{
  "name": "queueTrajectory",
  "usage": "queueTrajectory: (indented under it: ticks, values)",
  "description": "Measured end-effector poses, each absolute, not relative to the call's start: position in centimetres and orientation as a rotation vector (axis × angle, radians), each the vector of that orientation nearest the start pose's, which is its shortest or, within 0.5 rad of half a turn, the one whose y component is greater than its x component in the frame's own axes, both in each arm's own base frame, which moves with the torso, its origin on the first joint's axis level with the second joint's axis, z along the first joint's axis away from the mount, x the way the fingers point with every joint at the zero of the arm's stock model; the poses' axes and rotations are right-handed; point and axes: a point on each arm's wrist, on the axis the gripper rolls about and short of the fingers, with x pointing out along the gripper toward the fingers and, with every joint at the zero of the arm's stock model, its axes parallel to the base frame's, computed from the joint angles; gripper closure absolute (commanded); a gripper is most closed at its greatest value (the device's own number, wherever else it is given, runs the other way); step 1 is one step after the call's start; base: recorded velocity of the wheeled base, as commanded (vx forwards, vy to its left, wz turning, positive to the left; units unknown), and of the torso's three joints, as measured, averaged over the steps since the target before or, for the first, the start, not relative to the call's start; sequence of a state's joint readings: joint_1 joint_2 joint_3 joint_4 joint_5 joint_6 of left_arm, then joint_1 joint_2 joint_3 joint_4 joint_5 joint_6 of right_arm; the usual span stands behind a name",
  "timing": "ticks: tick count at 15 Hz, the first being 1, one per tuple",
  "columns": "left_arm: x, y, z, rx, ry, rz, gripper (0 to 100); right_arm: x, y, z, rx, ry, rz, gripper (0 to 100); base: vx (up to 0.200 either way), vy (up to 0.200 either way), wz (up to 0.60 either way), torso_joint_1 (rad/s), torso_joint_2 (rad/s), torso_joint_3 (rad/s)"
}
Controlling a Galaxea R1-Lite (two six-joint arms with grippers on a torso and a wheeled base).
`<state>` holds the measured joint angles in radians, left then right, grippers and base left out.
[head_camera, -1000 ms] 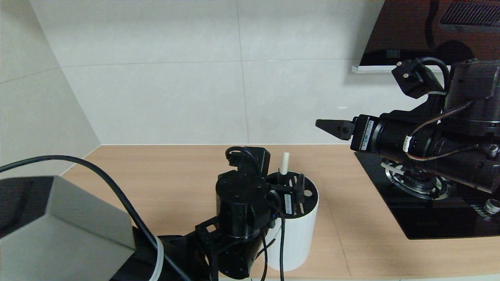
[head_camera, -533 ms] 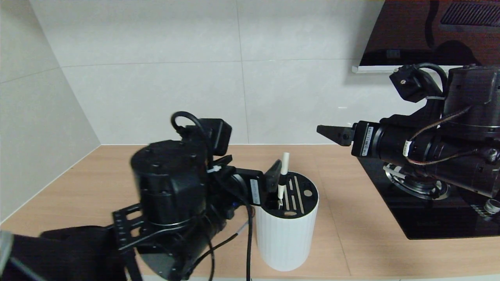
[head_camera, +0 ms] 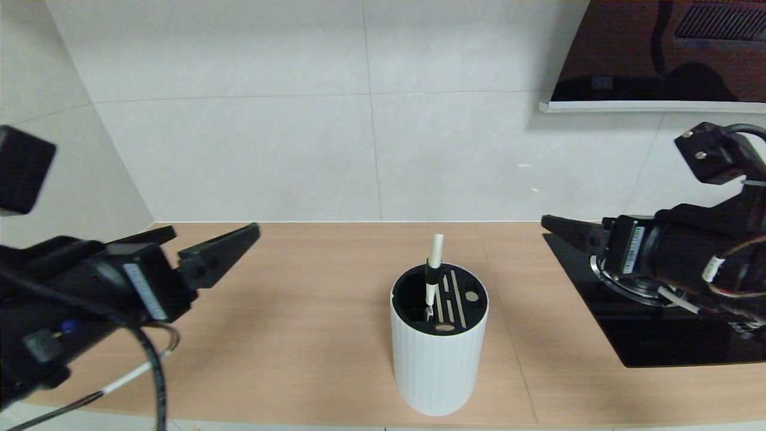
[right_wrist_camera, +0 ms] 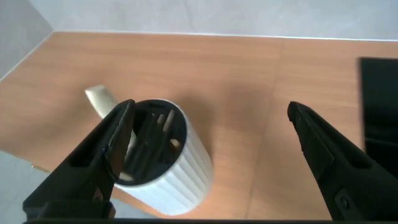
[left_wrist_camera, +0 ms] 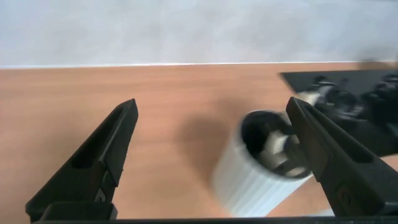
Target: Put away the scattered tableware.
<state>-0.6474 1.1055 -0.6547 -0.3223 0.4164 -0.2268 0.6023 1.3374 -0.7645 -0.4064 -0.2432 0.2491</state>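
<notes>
White-handled utensil stands in holder, clear of both spread grippers.

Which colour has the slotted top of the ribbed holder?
Black, on a white holder; the head view shows it best.

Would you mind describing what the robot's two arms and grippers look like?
Both arms are matte black. The left gripper and right gripper each have two long wedge-shaped fingers tapering to points, with a white printed label behind them. Black cables loop along both arms; a boxy black camera sits above the right wrist.
</notes>
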Motion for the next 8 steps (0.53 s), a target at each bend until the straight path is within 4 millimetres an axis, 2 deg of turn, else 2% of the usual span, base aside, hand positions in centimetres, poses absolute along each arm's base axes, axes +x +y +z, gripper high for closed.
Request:
queueTrajectory:
  ticks: [2,5,8]
  values:
    - [10.1,-5.7,24.3,-0.147,0.154,-0.182,0,16.1,9.9,24.4,0.193,0.163,0.310,0,0.000,0.000,0.00,0.000,0.00,0.000]
    - [5.5,-2.1,23.1,-0.110,0.126,-0.167,0,12.6,6.1,23.5,0.213,0.110,0.227,0,0.000,0.000,0.00,0.000,0.00,0.000]
    - [1.2,0.1,22.0,-0.087,0.035,-0.105,0,8.5,3.0,23.4,0.190,-0.008,0.153,0,0.000,0.000,0.00,0.000,0.00,0.000]
